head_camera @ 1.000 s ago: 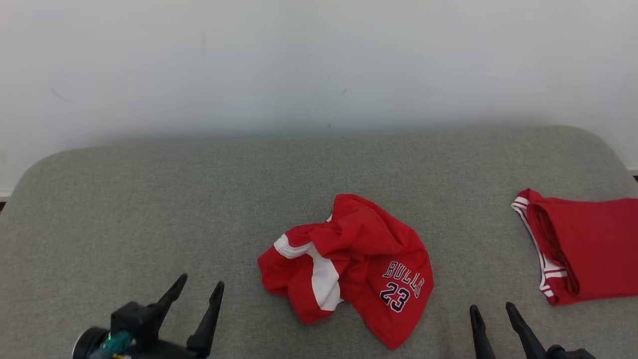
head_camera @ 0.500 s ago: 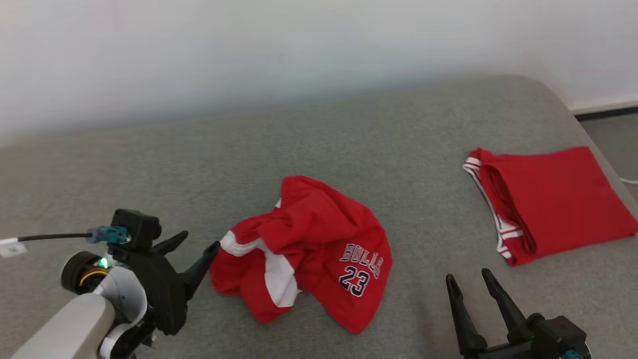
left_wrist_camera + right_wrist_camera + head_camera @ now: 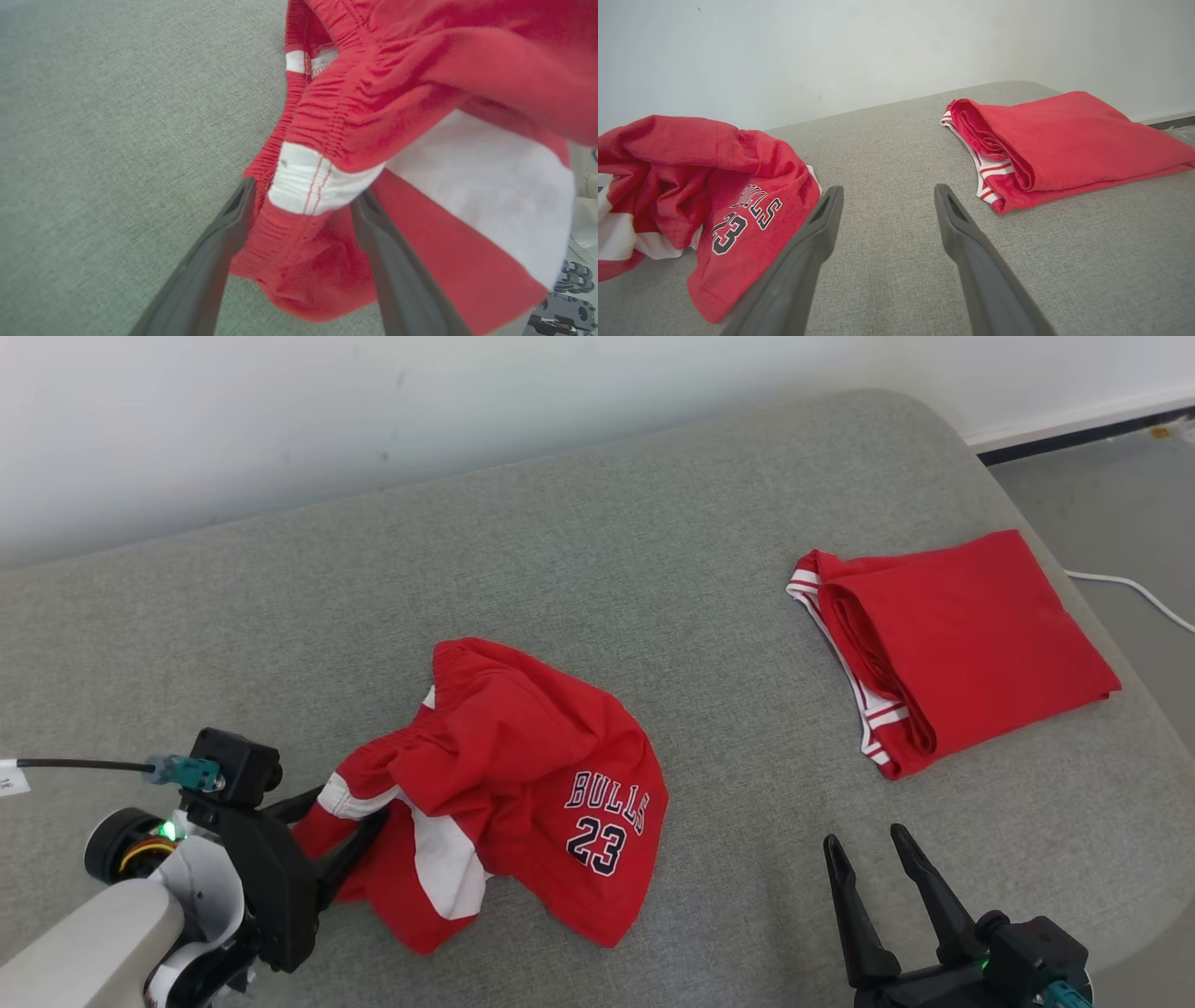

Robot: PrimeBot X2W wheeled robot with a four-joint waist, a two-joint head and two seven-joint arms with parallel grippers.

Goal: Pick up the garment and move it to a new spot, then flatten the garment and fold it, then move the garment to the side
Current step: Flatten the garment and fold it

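Observation:
The garment, crumpled red shorts with a white side stripe and "BULLS 23" print, lies on the grey cushion. My left gripper is open at its left edge. In the left wrist view the fingers of this gripper straddle the elastic waistband of the garment, one on each side of the white patch, not closed on it. My right gripper stands open low at the right, above bare cushion. In the right wrist view that gripper points between the garment and a folded red piece.
A folded red garment with white striped trim lies near the cushion's right end. Beyond the cushion's rounded right edge there is grey floor with a white cable. A white wall runs behind.
The head camera has swung right and down, so the whole picture has shifted. My left gripper has come forward from bare cushion to the shorts' waistband and now straddles it, still open.

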